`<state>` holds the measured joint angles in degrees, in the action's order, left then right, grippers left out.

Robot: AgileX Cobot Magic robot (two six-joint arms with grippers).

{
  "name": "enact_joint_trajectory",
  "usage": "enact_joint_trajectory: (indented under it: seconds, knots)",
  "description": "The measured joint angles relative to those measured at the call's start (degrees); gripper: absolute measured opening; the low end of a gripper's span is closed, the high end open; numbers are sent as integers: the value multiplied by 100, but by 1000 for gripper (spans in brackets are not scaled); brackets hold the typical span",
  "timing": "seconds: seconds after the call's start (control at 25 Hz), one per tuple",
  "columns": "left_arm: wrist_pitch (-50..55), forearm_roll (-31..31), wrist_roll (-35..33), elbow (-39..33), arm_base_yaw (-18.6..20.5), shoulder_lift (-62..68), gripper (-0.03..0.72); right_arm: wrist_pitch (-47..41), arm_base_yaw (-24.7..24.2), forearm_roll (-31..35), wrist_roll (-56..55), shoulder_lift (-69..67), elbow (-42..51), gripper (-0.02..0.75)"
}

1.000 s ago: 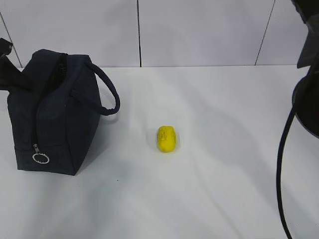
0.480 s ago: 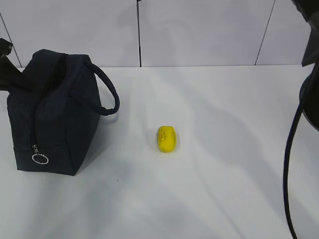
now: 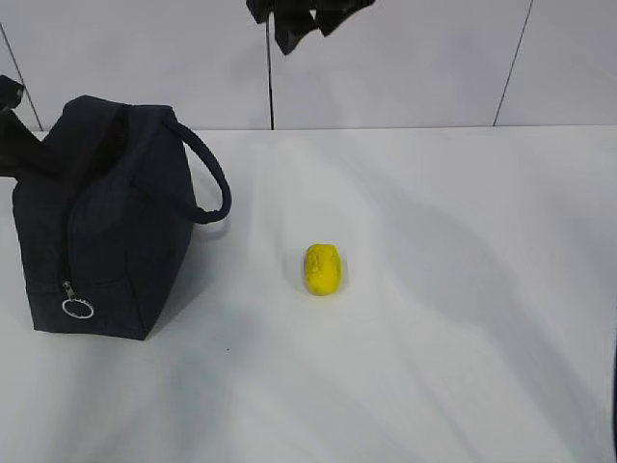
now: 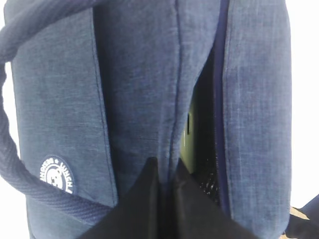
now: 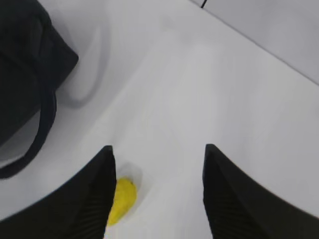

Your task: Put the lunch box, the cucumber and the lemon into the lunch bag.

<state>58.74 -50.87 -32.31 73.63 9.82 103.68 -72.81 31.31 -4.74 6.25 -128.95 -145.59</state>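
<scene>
The navy lunch bag (image 3: pixel 101 217) stands upright at the table's left, with its ring pull low on the zipper. My left gripper (image 4: pixel 167 168) is shut on the fabric edge beside the bag's open slit (image 4: pixel 212 124). A sage-green strip (image 4: pixel 188 142) shows inside the slit; it looks like the lunch box lid. The cucumber is out of view. The yellow lemon (image 3: pixel 325 268) lies alone mid-table. My right gripper (image 3: pixel 307 24) hangs high above the table's far side, open and holding nothing. In its wrist view the lemon (image 5: pixel 123 198) peeks from behind the left finger (image 5: pixel 97 194).
The bag's loop handle (image 3: pixel 210 183) sticks out to the right towards the lemon. White tabletop (image 3: pixel 453 289) spreads right of the lemon and in front of it. A tiled wall (image 3: pixel 405 68) closes the back.
The right arm has left the right edge of the exterior view, and its gripper now shows at the top middle. Bag, lemon and left gripper have stayed put.
</scene>
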Motion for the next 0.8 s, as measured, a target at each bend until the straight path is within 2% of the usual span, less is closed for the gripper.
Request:
enact_joint_trajectory:
  seconds: [0.32, 0.64, 0.8]
  knots:
    - [44, 85, 0, 0, 0, 0, -1, 21, 0, -36, -103, 1769, 2550, 426]
    - [201, 112, 0, 0, 0, 0, -1, 88, 0, -36, -762, 2872, 4419, 426]
    - [270, 112, 0, 0, 0, 0, -1, 681, 0, -36, -1363, 3318, 5546, 426]
